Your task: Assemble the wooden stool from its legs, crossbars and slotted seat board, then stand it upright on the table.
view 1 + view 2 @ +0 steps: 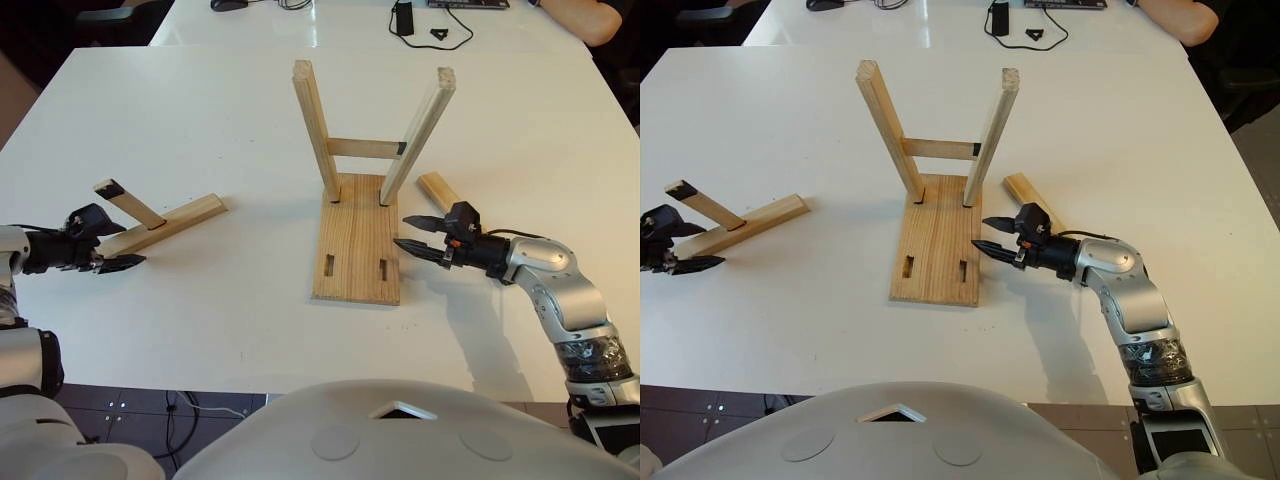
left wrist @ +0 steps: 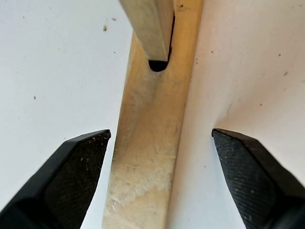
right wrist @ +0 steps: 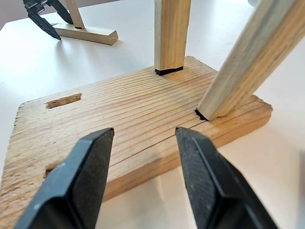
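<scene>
- Left tool (image 2: 161, 132) is gaping open, straddling the near end of a loose leg (image 1: 170, 225) that is lying on the surface (image 1: 200, 120), well left of the seat board (image 1: 357, 240).
- Right tool (image 1: 401, 231) is also standing open, just beside the board's right edge.
- Seat board is lying flat, carrying two upright legs (image 1: 315, 130) joined by a crossbar (image 1: 363, 148).
- Wood is looking stiff, light and smooth, so pinching the loose leg across its narrow faces is probably steadiest.
</scene>
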Available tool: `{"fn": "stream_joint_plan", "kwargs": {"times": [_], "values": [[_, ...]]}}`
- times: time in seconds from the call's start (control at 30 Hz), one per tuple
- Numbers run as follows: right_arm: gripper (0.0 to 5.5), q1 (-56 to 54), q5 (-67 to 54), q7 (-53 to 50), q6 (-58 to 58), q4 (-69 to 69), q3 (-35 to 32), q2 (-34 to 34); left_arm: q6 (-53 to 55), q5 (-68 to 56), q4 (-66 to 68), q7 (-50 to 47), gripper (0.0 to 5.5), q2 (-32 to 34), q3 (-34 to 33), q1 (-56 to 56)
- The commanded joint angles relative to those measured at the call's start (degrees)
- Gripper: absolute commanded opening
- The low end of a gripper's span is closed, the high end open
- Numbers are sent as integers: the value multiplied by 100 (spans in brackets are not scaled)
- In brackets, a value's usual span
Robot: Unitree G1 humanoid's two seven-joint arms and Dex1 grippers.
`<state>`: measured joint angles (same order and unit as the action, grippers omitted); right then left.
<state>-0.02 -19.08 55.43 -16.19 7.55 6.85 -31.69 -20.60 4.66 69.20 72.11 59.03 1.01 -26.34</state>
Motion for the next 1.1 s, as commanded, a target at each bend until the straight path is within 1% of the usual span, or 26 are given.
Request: {"fn": "stream_joint_plan", "kwargs": {"times": [0.03,0.07,0.17,0.27,0.37,0.5,0.6,0.7,0.83,0.9,0.93,0.97,1.0,1.1], "values": [[237,-190,29,83,-66,-67,64,-65,25,63,78,-46,395,-191,52,51],[237,-196,34,87,-68,-69,66,-70,33,-20,43,53,395,-220,9,76],[237,-156,44,68,-50,-74,51,-76,66,-477,-369,610,348,-380,-185,330],[237,-82,9,28,-57,-12,10,-70,344,-973,-1250,1111,296,-572,-303,866],[237,-103,-32,21,-85,18,-27,-73,636,-1258,-2076,1134,248,-702,-364,1455],[237,-182,-65,35,-98,18,-85,-95,1125,-1633,-3070,811,202,-825,-545,2064],[237,-254,-228,72,-171,145,-220,-128,1653,-2064,-4013,525,202,-934,-845,2490],[237,-403,-695,122,-437,394,-542,-165,2337,-2664,-5090,287,202,-999,-1241,2855],[237,-562,-1700,318,-1105,1021,-915,-253,2892,-3257,-6847,323,202,-822,-1719,3734],[237,-531,-2301,440,-1465,1485,-1027,-343,3386,-3822,-7721,393,202,-699,-2141,4067],[257,-526,-2620,492,-1632,1680,-1098,-377,3612,-4115,-8122,410,202,-661,-2326,4177],[265,-514,-2908,520,-1777,1822,-1177,-407,3824,-4384,-8465,393,202,-642,-2450,4213],[284,-521,-3150,534,-1887,1923,-1220,-413,4082,-4762,-8856,222,202,-676,-2503,4099],[324,-623,-3200,479,-1985,1984,-1058,-374,4698,-5796,-9854,-468,202,-836,-2416,3610]]}}
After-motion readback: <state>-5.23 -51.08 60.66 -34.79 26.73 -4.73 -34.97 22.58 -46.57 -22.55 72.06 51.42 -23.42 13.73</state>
